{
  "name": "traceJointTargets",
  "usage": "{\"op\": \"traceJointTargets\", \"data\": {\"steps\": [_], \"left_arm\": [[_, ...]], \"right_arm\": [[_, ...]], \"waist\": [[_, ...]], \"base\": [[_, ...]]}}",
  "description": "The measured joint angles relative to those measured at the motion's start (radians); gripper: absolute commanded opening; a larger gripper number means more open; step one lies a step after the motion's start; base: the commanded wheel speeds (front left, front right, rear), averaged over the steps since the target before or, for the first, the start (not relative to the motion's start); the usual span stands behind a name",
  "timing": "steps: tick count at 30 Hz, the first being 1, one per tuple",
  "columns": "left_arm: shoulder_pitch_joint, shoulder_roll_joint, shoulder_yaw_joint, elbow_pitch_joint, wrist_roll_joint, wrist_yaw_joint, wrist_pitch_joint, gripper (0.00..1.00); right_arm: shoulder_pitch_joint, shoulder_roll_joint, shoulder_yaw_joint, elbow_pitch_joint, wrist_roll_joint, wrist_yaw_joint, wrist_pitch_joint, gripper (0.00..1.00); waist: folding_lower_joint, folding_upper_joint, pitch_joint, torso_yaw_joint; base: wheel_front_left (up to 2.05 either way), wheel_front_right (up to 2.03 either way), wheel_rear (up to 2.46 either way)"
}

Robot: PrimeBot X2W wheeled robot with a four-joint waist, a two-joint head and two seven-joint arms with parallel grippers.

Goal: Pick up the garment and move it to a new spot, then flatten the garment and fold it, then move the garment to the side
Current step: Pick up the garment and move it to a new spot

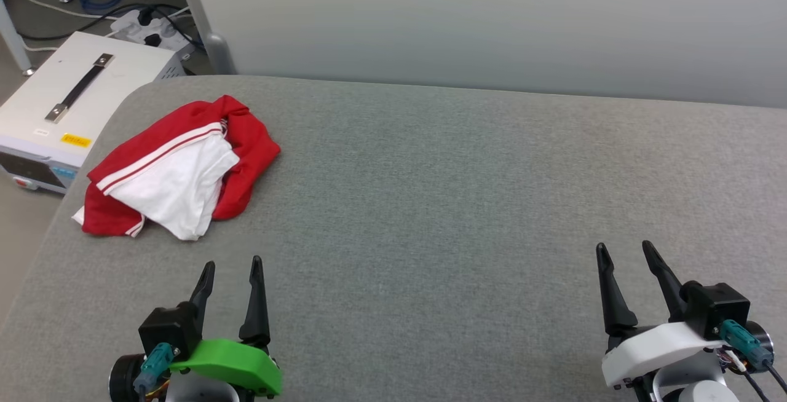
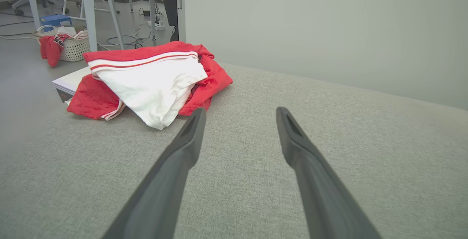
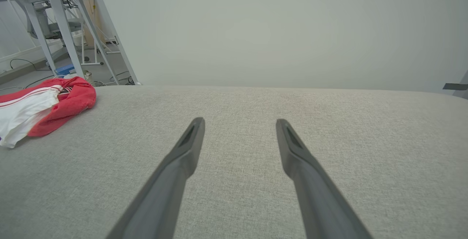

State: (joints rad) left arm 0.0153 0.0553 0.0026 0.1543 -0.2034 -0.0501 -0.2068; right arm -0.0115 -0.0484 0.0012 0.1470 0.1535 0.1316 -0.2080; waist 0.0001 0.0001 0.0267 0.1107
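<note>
Garment (image 1: 178, 168) on table (image 1: 461, 205), far left; left pincer (image 1: 232, 264) just before it.

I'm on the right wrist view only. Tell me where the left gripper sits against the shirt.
Observer: The left gripper is open, on the near side of the garment, not touching it.
Operator: Give me the shirt's full shape; my view cuts it off.
Observer: It is a crumpled heap with a white sleeve on top, near the left edge of the table.
Operator: Say what's past that edge.
Observer: A white box with a black handle, lower than the tabletop.
</note>
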Motion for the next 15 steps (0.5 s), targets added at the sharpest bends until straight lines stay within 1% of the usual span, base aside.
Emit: {"op": "traceJointTargets", "data": {"steps": [15], "left_arm": [[-0.012,0.0,0.004,0.019,-0.015,-0.013,-0.032,1.0]], "right_arm": [[-0.016,0.001,0.065,0.043,0.029,0.0,-0.032,1.0]], "waist": [[0.0,0.0,0.014,0.183]], "base": [[0.0,0.0,0.0]]}}
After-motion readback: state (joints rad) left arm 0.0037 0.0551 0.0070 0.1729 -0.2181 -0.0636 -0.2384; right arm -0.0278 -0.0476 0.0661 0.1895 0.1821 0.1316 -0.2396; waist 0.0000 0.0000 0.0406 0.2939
